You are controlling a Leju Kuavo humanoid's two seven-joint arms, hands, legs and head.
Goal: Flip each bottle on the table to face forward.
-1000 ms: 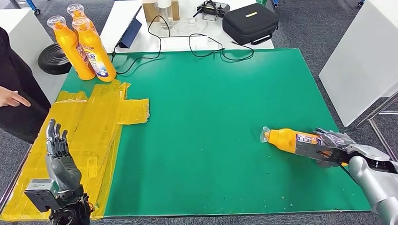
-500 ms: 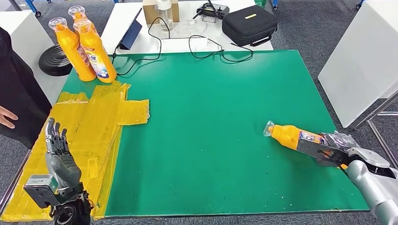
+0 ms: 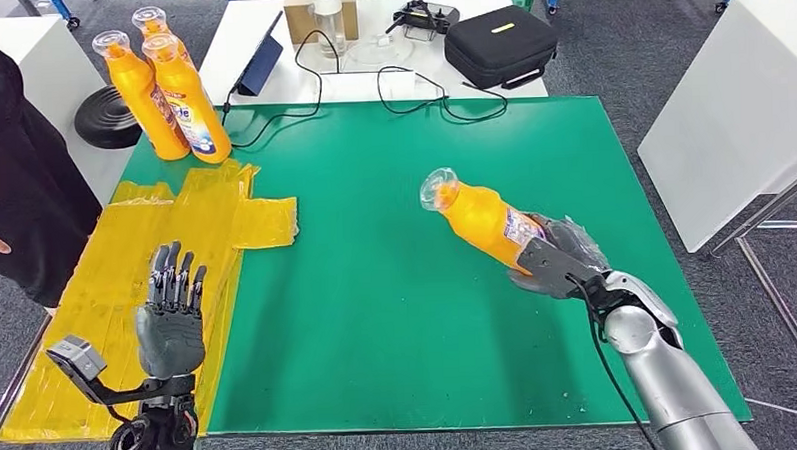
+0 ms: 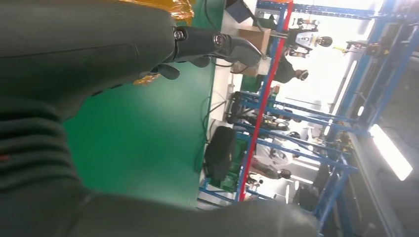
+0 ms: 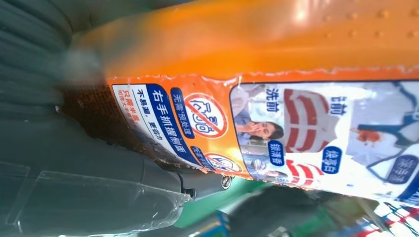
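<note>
Now right hand (image 3: pixel 561 259) gripping tilted bottle (image 3: pixel 479 220), above green mat (image 3: pixel 377 286)

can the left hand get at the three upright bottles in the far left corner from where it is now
Probably not without a long stretch. The left hand hovers open at the near edge over the yellow sheet; the upright bottles stand at the far corner. Nothing blocks the way.
</note>
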